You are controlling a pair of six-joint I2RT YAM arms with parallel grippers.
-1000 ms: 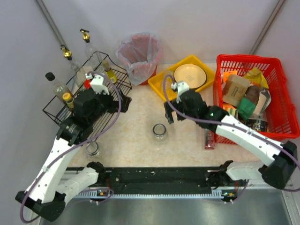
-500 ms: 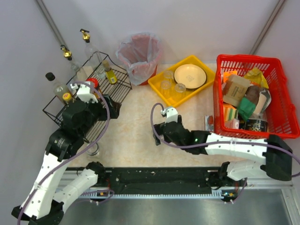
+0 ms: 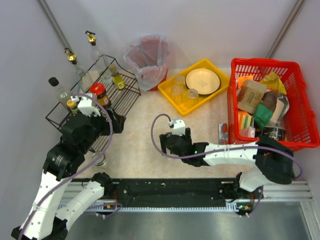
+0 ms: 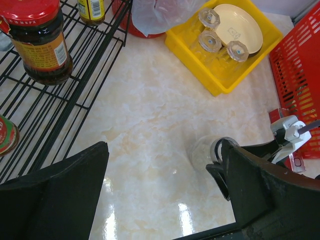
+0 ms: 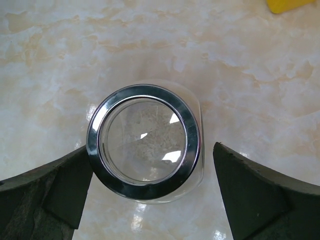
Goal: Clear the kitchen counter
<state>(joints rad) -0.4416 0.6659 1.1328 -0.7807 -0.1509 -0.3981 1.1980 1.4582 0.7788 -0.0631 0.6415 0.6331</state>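
Right wrist: right fingers wide, straddling glass jar; left fingers wide, empty, near wire rack.

Plain pale walls, white with a faint lilac cast, rise beyond the right claw and off to both its sides. Two grey metal poles slant up them: the left pole far beyond the claw and to its left, the right pole far beyond and to its right. Behind the claw, past the black rail, lies a dull grey metal sheet. The light is soft and even
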